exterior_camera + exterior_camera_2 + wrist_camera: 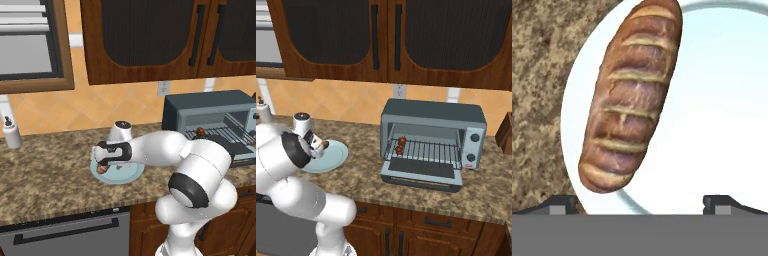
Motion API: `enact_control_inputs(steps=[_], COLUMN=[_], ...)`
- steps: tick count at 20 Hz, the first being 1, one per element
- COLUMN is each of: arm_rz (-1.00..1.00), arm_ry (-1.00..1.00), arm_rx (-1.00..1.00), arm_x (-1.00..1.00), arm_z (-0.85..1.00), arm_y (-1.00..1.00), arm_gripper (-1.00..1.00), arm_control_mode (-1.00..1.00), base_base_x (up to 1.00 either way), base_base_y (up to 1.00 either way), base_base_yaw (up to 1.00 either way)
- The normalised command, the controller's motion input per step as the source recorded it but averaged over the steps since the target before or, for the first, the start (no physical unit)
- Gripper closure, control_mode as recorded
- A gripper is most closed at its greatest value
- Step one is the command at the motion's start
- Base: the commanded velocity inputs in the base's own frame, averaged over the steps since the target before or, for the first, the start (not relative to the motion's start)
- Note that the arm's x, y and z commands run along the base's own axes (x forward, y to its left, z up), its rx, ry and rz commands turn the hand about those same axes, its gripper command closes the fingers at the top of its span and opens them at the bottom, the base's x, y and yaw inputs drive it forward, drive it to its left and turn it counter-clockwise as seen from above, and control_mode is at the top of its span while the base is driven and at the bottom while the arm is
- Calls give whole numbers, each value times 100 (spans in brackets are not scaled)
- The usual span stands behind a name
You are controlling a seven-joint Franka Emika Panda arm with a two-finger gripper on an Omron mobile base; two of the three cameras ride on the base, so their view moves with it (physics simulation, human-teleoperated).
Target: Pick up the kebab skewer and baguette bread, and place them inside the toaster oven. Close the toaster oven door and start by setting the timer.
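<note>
Claw: claw (640, 202) hangs just above the plate, its tips spread wide apart with nothing between them, likely poised for the loaf.
Baguette bread: baguette bread (629, 97) lies on the plate's left part, one end over the rim.
Plate: pale blue plate (336, 157) sits on the speckled surface (45, 170), left of the oven.
Toaster oven: toaster oven (431, 117) stands to the right; toaster oven door (423, 172) is folded down.
Kebab skewer: kebab skewer (401, 145) already rests on the oven's wire rack, at its left side.

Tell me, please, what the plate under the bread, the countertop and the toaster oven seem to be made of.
The plate looks like glazed ceramic or glass: pale blue-white, smooth, with a soft sheen. The countertop looks like polished granite: speckled brown and tan. The toaster oven looks like painted metal: flat grey-blue panels, a wire rack inside.
</note>
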Motion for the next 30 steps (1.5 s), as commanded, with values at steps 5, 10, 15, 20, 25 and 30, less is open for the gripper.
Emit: enact_control_inputs(steps=[5, 10, 15, 20, 25, 30], arm_rz=[0, 0, -3, -5, -6, -4], arm_ry=[0, 0, 1, 0, 0, 1], arm_rx=[0, 0, 0, 0, 0, 0], arm_x=[39, 4, 0, 4, -5, -4], arm_z=[-21, -14, -10, -29, -16, -1], arm_y=[14, 26, 17, 2, 0, 0], arm_gripper=[-100, -100, -100, -100, 100, 100], arm_control_mode=[-100, -100, -100, -100, -100, -100], base_base_x=[0, 0, 0, 0, 0, 0], base_base_y=[0, 0, 0, 0, 0, 0], base_base_yaw=[0, 0, 0, 0, 0, 0])
